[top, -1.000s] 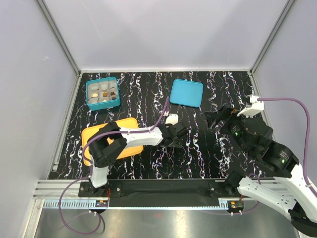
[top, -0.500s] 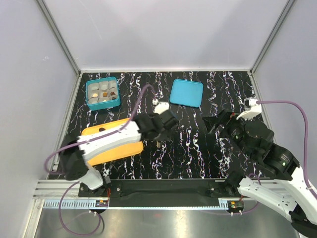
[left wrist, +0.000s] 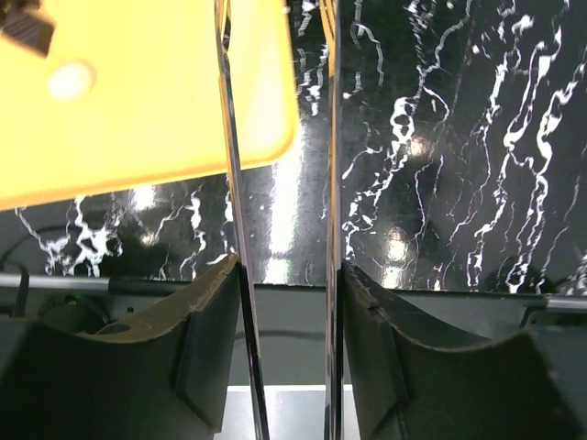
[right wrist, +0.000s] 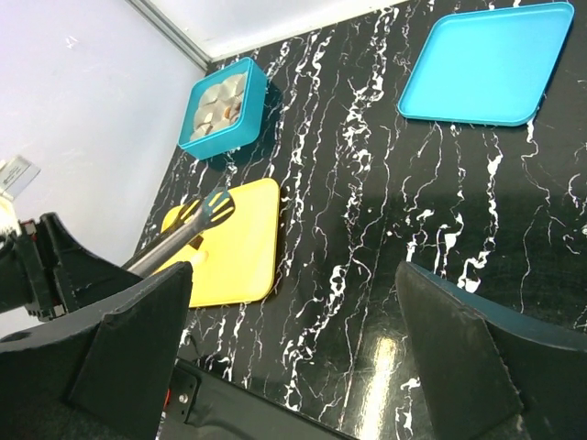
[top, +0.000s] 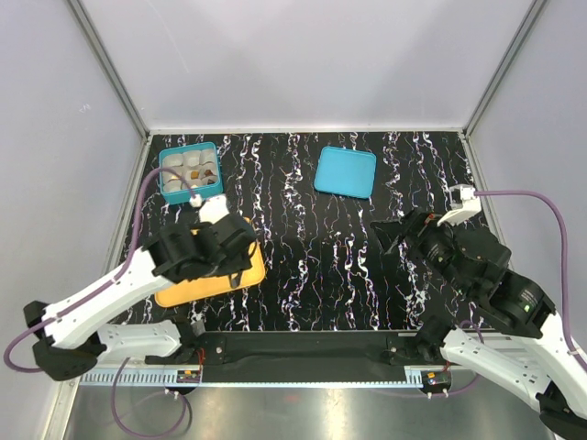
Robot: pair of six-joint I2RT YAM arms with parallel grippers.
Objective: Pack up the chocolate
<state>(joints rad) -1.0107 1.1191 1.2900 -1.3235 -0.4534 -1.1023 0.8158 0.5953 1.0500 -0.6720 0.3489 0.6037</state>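
Loose chocolate [left wrist: 71, 80] sits on the tray [left wrist: 165, 101], a cream piece with a dark one near it, and more fills some compartments of the box [top: 190, 171]. The lid [top: 346, 171] lies well apart on the worktop [top: 321, 266], which leaves the box free for filling. The left fingers [right wrist: 204, 213] hang over the tray's corner with a pair of metal tongs held between them. The pieces lie off to one side, so I judge a pick is being lined up. The right fingers [top: 394, 234] are spread wide and empty, out of the way. No writing or brand can be read
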